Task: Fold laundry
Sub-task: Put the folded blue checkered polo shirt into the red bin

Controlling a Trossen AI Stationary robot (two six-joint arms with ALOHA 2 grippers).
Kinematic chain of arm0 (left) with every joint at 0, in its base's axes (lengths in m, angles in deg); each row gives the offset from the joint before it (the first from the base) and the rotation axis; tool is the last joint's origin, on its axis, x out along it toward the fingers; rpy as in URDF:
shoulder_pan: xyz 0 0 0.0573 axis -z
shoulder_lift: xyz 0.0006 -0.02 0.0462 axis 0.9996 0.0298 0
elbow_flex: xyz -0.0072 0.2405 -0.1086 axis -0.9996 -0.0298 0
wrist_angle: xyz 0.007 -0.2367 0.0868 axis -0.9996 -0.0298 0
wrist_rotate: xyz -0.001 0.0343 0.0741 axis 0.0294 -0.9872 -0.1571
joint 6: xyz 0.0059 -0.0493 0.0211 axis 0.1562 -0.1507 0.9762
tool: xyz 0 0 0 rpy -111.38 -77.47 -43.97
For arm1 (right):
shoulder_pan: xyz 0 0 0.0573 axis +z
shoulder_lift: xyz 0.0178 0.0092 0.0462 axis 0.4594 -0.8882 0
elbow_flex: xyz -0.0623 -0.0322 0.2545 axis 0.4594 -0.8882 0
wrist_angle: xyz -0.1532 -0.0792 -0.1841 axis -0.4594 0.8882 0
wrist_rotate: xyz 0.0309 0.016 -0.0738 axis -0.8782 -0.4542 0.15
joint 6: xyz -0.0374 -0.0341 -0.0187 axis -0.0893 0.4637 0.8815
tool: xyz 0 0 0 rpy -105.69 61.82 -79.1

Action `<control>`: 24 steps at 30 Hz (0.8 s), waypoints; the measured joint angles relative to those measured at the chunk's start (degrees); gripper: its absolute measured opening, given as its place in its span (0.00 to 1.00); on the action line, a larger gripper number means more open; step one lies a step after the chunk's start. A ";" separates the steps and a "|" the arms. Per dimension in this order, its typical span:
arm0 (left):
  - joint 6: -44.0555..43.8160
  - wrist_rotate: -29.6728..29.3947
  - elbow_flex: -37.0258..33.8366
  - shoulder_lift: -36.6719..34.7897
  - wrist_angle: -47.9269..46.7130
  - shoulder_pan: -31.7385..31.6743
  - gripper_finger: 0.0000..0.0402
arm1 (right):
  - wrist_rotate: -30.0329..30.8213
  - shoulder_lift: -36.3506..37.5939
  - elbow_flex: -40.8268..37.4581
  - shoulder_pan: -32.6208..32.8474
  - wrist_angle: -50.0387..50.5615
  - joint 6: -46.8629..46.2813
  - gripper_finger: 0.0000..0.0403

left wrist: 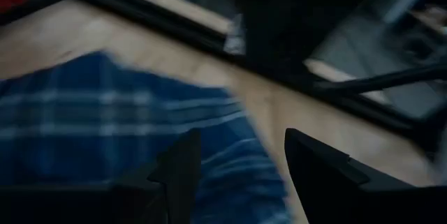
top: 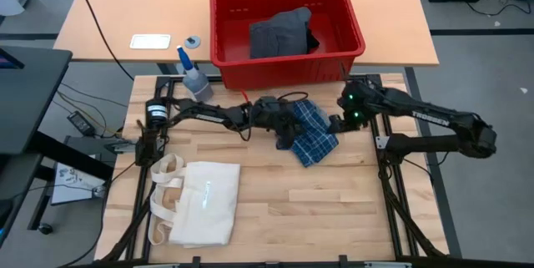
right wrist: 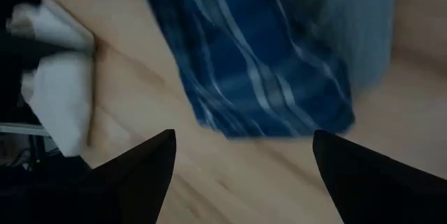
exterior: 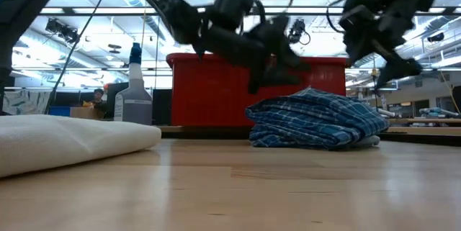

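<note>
Lying crumpled near the far edge of the wooden table (top: 275, 209), a little right of its middle, the blue-and-white plaid garment (top: 310, 134) sits in a loose heap, and the low view shows it mounded on the tabletop in front of the red basket (top: 242, 59). The left gripper (top: 292, 124) hangs just above the heap's left side, its arm stretched along the far edge from the far left corner; in the left wrist view its two dark fingers (left wrist: 174, 175) stand apart with plaid cloth showing between and below them, holding nothing. The right gripper (top: 335, 123) hovers by the heap's right side, and its fingers (right wrist: 140, 168) are spread wide over the plaid cloth and bare wood, also empty. Inside the red basket, which stands on the lighter desk beyond the table's far edge, a dark charcoal garment (top: 279, 34) lies bunched. A cream tote bag (top: 196, 203) rests flat toward the near left corner, well apart from the plaid heap. A spray bottle (top: 193, 76) stands at the far edge, just left of the basket
</note>
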 joint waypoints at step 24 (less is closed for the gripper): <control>-0.12 -1.46 0.21 8.95 -9.07 -1.79 0.52 | -5.26 -0.90 -22.34 5.43 -61.86 -24.04 0.85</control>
